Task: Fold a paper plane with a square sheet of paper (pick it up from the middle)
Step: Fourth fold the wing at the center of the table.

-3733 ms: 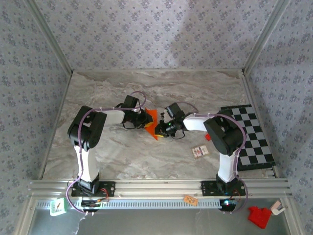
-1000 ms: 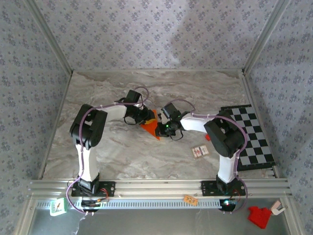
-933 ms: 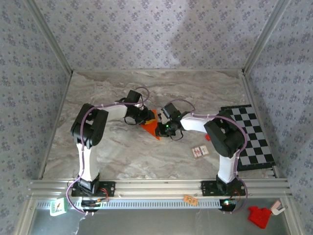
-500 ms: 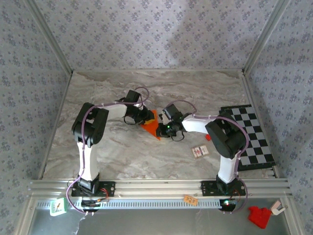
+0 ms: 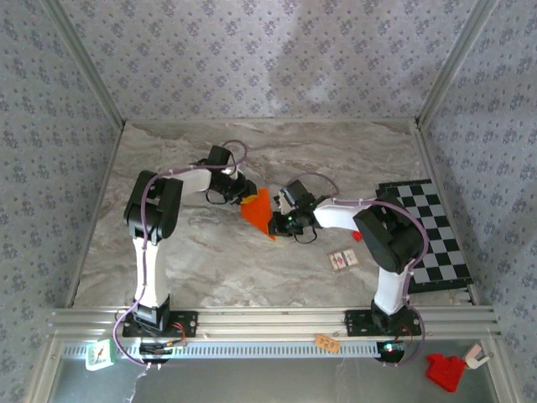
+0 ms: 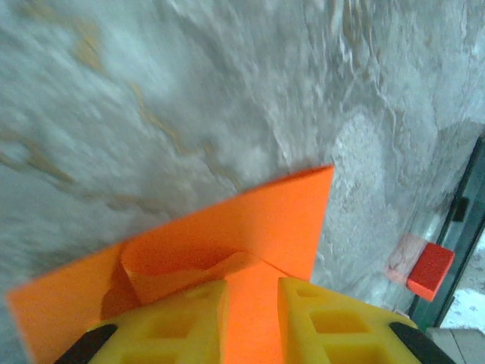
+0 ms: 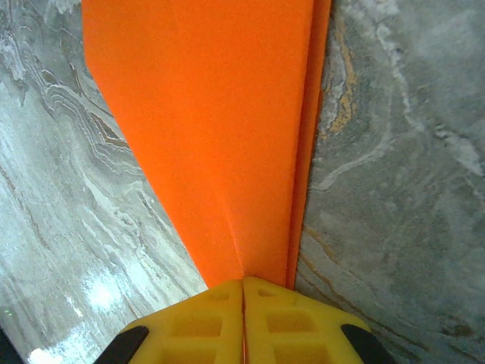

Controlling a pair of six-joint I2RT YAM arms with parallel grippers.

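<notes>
The square sheet of paper [image 5: 256, 210] is bright orange and folded into a creased pointed shape, lying mid-table between the two arms. My right gripper [image 5: 278, 222] is shut on its narrow end, and the folded layers [image 7: 220, 129] fan out from the closed fingertips [image 7: 243, 282]. My left gripper [image 5: 241, 197] is at the sheet's left edge. Its yellow fingers [image 6: 178, 318] stand a small gap apart over the paper [image 6: 258, 220], and orange shows through the gap. A loose flap [image 6: 178, 277] curls up beside the left finger.
A small red block [image 5: 357, 236] [image 6: 430, 271] lies just inside the bend of the right arm. A small printed card [image 5: 342, 259] lies nearer the front. The black-and-white checkered board [image 5: 432, 235] covers the table's right side. Metal rails edge the marble table [image 5: 193, 260].
My left arm has swung back and to the left, so more of the orange paper shows. The right gripper has stayed shut on the paper, almost in place.
</notes>
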